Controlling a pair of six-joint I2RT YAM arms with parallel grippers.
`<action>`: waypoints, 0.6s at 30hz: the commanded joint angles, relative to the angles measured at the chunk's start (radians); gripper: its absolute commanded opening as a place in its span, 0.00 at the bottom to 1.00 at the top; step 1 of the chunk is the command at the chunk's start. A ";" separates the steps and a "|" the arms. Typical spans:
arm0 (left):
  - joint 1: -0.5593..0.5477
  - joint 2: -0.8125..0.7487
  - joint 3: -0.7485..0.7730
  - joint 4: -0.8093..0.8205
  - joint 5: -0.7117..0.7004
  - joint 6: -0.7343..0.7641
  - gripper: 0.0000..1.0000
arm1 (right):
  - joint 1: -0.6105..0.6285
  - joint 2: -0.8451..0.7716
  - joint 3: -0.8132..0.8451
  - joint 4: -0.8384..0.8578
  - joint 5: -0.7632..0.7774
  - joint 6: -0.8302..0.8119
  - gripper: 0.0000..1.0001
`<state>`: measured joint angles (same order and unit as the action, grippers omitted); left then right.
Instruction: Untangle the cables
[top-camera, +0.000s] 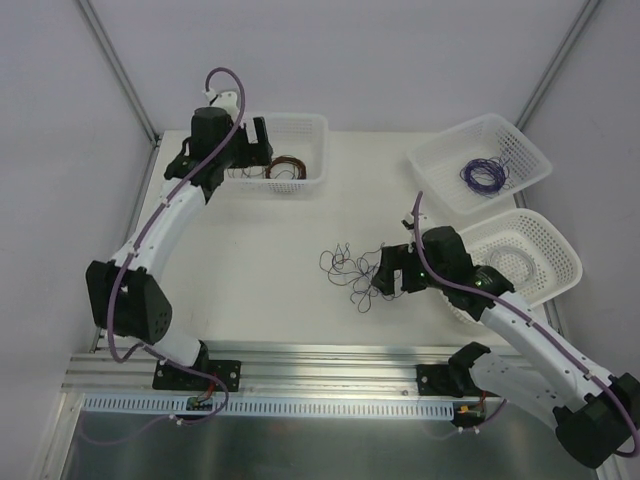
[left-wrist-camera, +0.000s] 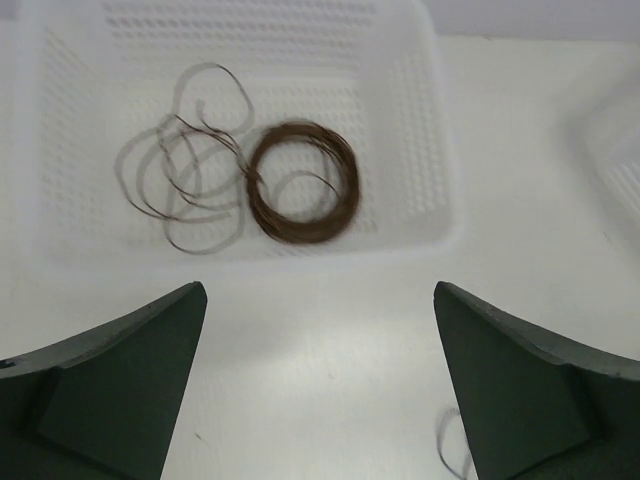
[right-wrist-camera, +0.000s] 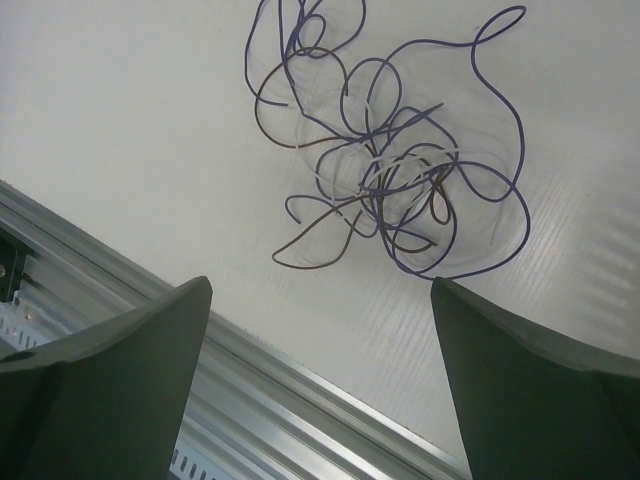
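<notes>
Progress looks partway: a brown coil (left-wrist-camera: 300, 182) lies in the basket (left-wrist-camera: 425, 120) ahead of the left claw (left-wrist-camera: 318, 290) and a purple coil (top-camera: 484, 174) in another, but the cables (right-wrist-camera: 390, 180) lie knotted mid-table just ahead of the right claw (right-wrist-camera: 320, 285), both claws wide open and empty.

A white table (top-camera: 300, 230) filled the enclosure, matte and evenly lit, with only faint, soft shadows on it. Plain pale grey panels closed it in: a back wall (top-camera: 340, 60), a left wall (top-camera: 60, 150) and a right wall (top-camera: 600, 130). Slim metal struts (top-camera: 115, 65) ran up the two far corners. An aluminium rail (top-camera: 320, 365) edged the near side, then a white slotted strip (top-camera: 330, 407) and a dull reflective metal sheet (top-camera: 300, 450).
</notes>
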<state>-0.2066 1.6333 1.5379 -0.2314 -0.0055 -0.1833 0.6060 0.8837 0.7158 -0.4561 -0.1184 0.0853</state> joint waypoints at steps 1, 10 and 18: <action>-0.105 -0.162 -0.168 -0.025 0.101 -0.102 0.99 | 0.009 -0.029 0.008 -0.026 0.046 0.004 0.96; -0.536 -0.331 -0.467 -0.023 0.010 -0.277 0.99 | 0.009 -0.140 -0.027 -0.088 0.258 0.071 0.96; -0.815 -0.170 -0.457 0.004 -0.111 -0.323 0.96 | 0.008 -0.229 -0.059 -0.150 0.416 0.155 0.96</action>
<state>-0.9741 1.4014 1.0595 -0.2554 -0.0452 -0.4568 0.6075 0.6899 0.6601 -0.5674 0.2077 0.1848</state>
